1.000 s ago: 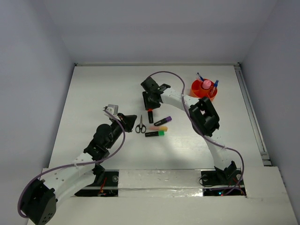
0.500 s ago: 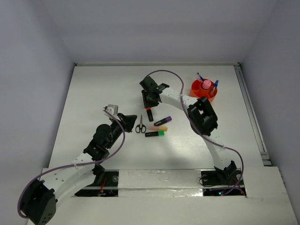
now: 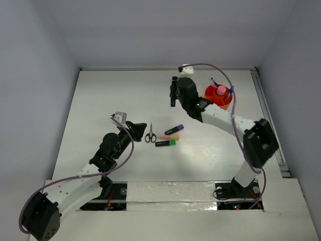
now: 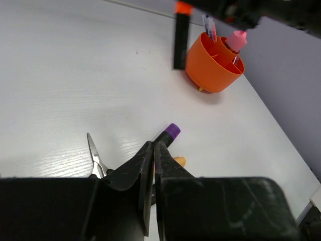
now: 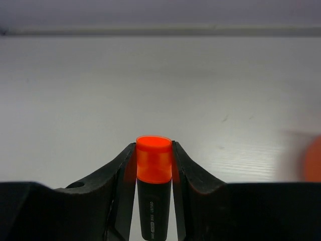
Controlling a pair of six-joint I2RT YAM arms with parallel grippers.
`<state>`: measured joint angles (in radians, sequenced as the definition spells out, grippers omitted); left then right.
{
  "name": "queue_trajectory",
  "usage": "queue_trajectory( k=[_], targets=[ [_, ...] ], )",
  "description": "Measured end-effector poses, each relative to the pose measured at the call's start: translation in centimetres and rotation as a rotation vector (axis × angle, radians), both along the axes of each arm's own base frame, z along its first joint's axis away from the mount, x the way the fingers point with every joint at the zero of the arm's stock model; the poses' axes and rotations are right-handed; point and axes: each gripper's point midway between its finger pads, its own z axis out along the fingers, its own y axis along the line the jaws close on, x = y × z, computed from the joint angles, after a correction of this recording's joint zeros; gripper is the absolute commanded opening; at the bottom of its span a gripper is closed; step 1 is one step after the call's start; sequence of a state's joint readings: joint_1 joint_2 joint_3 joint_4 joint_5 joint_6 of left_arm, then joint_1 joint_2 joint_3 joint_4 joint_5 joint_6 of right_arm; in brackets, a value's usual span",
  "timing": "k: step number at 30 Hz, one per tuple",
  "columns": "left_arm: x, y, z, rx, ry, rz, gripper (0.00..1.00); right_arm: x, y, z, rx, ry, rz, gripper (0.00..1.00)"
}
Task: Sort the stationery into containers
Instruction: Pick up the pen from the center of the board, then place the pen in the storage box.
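White table [image 3: 100, 100]; pale walls [image 3: 35, 75] around; metal rail [image 3: 269, 120] along right edge.

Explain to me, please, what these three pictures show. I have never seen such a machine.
The machine is a left robot arm and a right robot arm, bolted at the near edge of a white table. One picture looks down from above. The other two come from a small camera on each wrist, so each shows its own claw.

The right claw is closed on a black highlighter with an orange end, held upright near a round orange plastic cup. The cup already holds thin blue pens and a pink-capped piece. The left claw is shut and empty.

On the table lie black-handled scissors, a purple-ended highlighter, a yellow-pink highlighter and a green-ended highlighter.
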<state>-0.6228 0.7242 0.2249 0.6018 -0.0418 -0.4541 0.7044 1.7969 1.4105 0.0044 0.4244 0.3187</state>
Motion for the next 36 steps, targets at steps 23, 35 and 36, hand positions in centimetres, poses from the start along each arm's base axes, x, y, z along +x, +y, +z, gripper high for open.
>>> queue_trajectory(
  k=[23, 35, 36],
  targets=[
    [0.2, -0.4, -1.1, 0.02, 0.029, -0.014, 0.02, -0.6, -25.1, 6.7, -0.218, -0.548, -0.649, 0.0],
    [0.3, -0.6, -1.6, 0.027, 0.039, -0.015, 0.02, 0.3, -26.0, 2.0, -0.227, -0.467, -0.661, 0.0],
    [0.3, -0.6, -1.6, 0.027, 0.039, -0.015, 0.02, 0.4, -25.9, 1.8, -0.222, -0.462, -0.659, 0.0]
  ],
)
